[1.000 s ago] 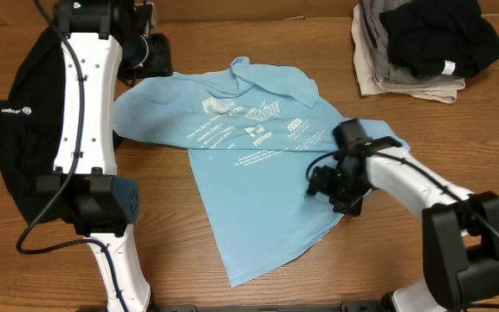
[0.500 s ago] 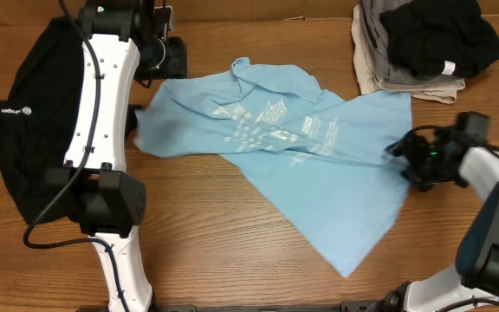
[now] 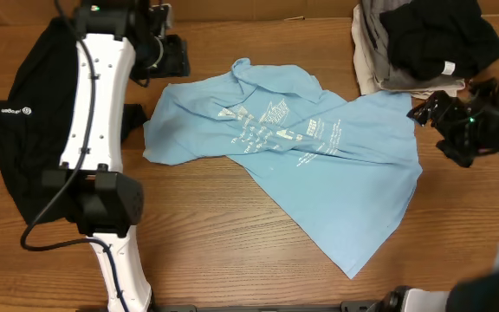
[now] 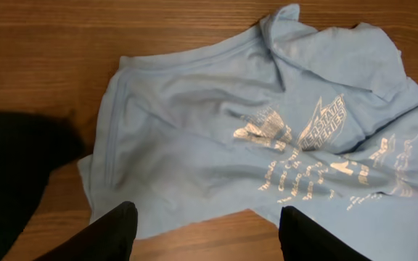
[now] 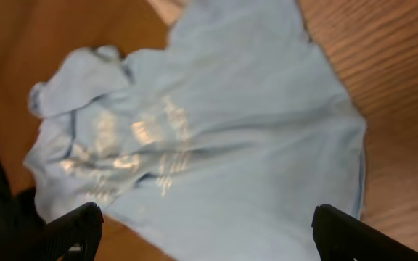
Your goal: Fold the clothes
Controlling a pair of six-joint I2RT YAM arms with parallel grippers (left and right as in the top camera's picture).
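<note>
Light blue T-shirt (image 3: 319, 165) lies unfolded and rumpled in the middle of the wooden counter (image 3: 232, 251), printed side up, white text and logos (image 3: 271, 130) readable near its centre. Collar (image 3: 245, 71) points toward the far edge; one hem corner (image 3: 350, 272) reaches toward the near edge. A diagonal crease runs across the print, and the cloth bunches at the shirt's left end. Left hand (image 4: 205, 239): a little over half open, holding nothing; its two dark fingers (image 4: 115, 235) frame the near left part of the shirt from above, with no contact visible. Right hand (image 5: 209, 232): wide open and empty, fingers (image 5: 67, 232) spread at either side of the wrist view, which is blurred; overhead it sits just beside the shirt's right edge, apart from the cloth. Black top (image 3: 16, 147) with a small white logo (image 3: 14, 111) lies at the left side of the counter, partly hidden by the left arm (image 3: 93, 113); its edge touches or overlaps the blue shirt's left end, cannot tell which. Pile of grey and beige garments (image 3: 405, 78) with a black one (image 3: 440, 35) on top sits at the far right corner, near the right hand.
</note>
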